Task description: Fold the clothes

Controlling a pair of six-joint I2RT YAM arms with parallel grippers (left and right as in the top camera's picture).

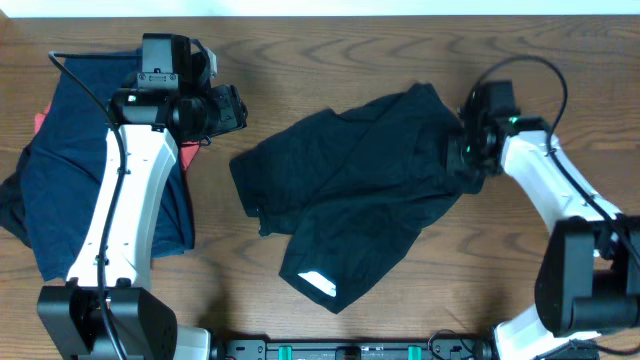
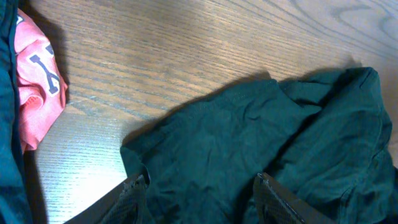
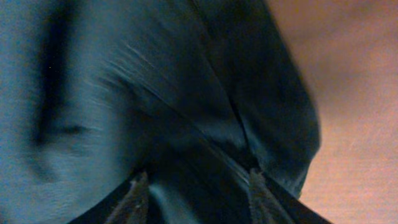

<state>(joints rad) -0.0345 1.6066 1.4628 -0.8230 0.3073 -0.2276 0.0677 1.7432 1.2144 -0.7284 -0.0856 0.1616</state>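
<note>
— Centre of the desk (image 1: 330, 50), item one: black shorts (image 1: 360, 190), crumpled and askew, with the white hem logo (image 1: 318, 283) at the near corner. Not yet folded.
— Hands?
— Right hand (image 3: 196, 186): at the shorts' right edge, fingers moderately apart with a ridge of cloth between them; no pinch evident. Left hand (image 2: 202, 193): hovers off the shorts' left edge, fingers parted, nothing between them.
— Other stock?
— Navy garment (image 1: 60, 170): far left, under the left arm. Red-orange printed garment (image 2: 34, 93): peeking out beside it.
— Risks?
— Judged: closing on that ridge may catch one layer only, so a pull would drag the top layer and bunch the heap further. A one-sided pull with the left edge unpinned could slide the shorts whole across the desk. A sweep of the left arm might snag the navy garment.
</note>
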